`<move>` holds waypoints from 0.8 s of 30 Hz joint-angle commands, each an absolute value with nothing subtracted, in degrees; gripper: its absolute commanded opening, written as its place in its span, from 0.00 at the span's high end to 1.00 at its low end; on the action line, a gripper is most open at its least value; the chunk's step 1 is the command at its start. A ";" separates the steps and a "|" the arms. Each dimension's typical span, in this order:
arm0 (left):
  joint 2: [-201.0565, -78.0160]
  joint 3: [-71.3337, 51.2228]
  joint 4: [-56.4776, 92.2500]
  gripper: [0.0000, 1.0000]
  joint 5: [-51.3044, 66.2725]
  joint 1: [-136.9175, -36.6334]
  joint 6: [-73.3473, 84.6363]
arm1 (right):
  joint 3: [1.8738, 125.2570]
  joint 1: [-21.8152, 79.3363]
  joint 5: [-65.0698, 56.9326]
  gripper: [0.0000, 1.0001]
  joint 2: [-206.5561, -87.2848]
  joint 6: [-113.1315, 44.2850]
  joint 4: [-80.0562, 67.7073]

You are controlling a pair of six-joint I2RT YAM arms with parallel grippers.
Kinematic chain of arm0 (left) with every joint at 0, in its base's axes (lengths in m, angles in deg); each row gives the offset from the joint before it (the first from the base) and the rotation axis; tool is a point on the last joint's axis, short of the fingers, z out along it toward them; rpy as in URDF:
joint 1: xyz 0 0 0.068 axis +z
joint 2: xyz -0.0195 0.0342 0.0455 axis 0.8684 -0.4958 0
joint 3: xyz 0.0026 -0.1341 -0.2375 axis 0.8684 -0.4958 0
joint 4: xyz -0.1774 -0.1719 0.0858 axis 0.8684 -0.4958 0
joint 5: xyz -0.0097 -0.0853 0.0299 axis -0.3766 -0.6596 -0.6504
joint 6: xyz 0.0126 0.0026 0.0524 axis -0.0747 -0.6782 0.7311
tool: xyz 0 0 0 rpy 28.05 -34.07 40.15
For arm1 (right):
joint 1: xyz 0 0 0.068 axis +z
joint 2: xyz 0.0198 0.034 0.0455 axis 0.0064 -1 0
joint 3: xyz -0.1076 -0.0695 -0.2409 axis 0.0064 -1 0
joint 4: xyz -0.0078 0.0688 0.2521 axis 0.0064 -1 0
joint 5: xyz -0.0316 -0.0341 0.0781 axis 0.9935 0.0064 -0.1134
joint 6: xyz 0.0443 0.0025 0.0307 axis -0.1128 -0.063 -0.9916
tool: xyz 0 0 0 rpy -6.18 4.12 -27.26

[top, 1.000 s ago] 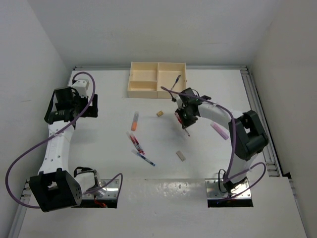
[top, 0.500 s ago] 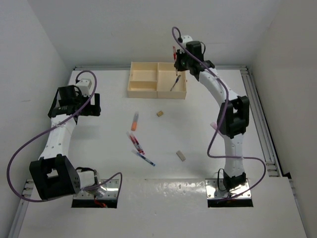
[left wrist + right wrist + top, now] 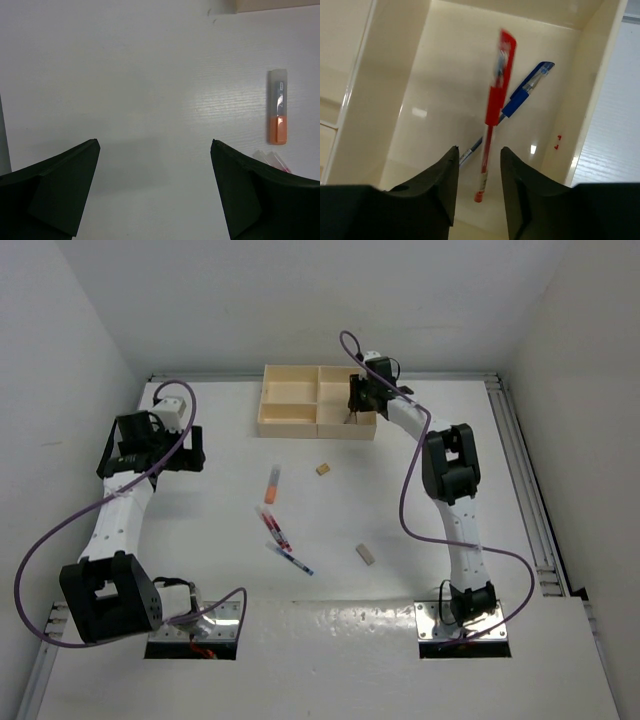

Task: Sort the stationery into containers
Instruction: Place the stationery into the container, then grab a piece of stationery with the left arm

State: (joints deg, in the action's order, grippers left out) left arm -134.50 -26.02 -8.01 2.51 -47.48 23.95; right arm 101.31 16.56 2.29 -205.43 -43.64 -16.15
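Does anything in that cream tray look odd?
Only slightly: in the large compartment of the tray the red pen crosses over the blue pen at an angle, not alongside it. Nothing looks broken.

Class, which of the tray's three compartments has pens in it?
The large compartment under the right gripper: a red pen and a blue pen cross there; the small ones show none.
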 commanded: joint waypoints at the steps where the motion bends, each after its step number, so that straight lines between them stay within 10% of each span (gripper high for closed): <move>1: -132.25 -27.46 -6.54 0.00 -2.87 -47.36 27.66 | 102.63 16.95 3.31 0.60 -203.13 -45.10 -13.39; 8: -124.60 -31.69 -15.66 0.11 -27.40 -52.61 52.35 | 98.78 16.33 -1.25 0.43 -190.42 -47.21 -20.86; 24: -128.81 -41.79 -24.57 0.32 -18.89 -88.30 80.94 | 49.11 15.98 -20.42 0.53 -146.02 -39.39 -36.60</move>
